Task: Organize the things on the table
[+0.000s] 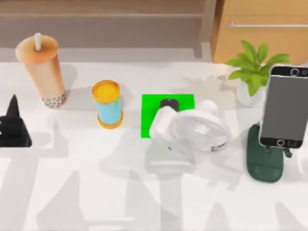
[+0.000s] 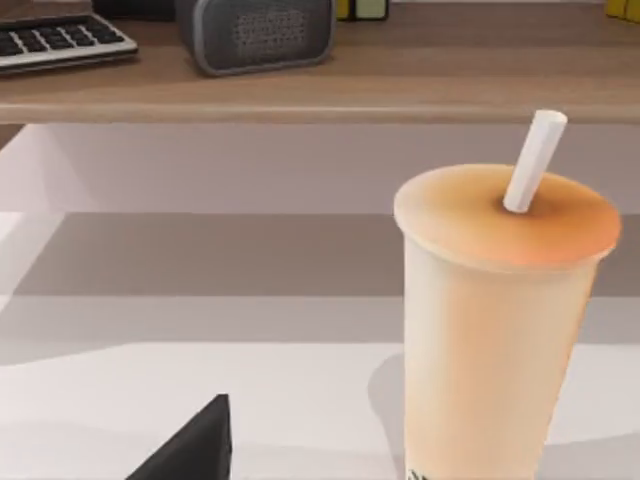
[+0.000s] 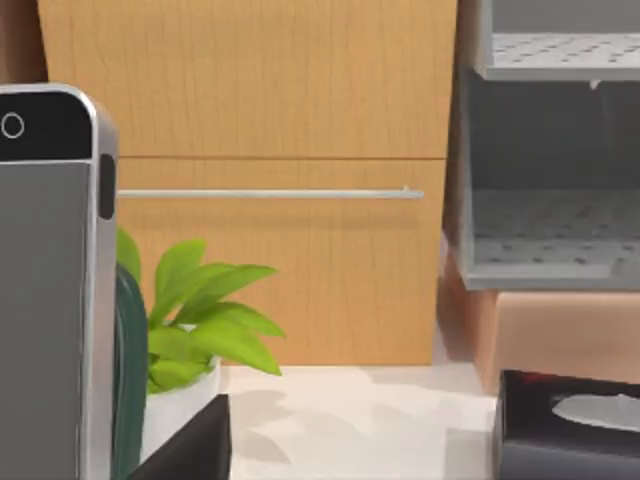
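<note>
With the left hand [image 1: 13,126] parked at the left worktop edge, finger state indeterminable, the desk fan [image 1: 192,129] lay overlapping the green patch [image 1: 150,115], apparently awaiting the next grasp.

From overhead I looked down on the table [image 1: 72,192]; my left wrist camera sat close behind the bubble tea cup [image 2: 495,320], my right beside the smartphone [image 3: 45,290], both facing the back wall.
</note>
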`<state>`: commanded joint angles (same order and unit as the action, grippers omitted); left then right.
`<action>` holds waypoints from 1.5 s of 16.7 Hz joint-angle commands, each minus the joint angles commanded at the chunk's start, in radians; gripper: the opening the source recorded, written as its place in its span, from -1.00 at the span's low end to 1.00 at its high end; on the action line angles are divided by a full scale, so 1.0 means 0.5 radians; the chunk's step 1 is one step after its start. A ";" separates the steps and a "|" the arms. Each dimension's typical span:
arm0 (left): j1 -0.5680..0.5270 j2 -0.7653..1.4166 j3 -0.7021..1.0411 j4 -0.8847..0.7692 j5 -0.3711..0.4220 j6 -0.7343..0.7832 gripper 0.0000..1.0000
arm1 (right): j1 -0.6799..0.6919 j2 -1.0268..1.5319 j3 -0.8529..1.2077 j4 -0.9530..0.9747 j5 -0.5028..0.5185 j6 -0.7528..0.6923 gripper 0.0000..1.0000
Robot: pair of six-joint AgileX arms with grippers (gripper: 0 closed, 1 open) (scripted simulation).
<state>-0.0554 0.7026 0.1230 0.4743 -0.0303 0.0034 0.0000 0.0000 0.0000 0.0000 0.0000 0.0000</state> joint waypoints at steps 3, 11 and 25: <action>-0.059 0.596 0.100 0.376 -0.024 0.002 1.00 | 0.000 0.000 0.000 0.000 0.000 0.000 1.00; -0.199 2.023 0.453 1.374 -0.113 -0.008 1.00 | 0.000 0.000 0.000 0.000 0.000 0.000 1.00; -0.211 2.550 0.723 1.841 -0.165 -0.026 1.00 | 0.000 0.000 0.000 0.000 0.000 0.000 1.00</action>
<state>-0.1611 1.9774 0.4844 1.3949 -0.1125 -0.0098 0.0000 0.0000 0.0000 0.0000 0.0000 0.0000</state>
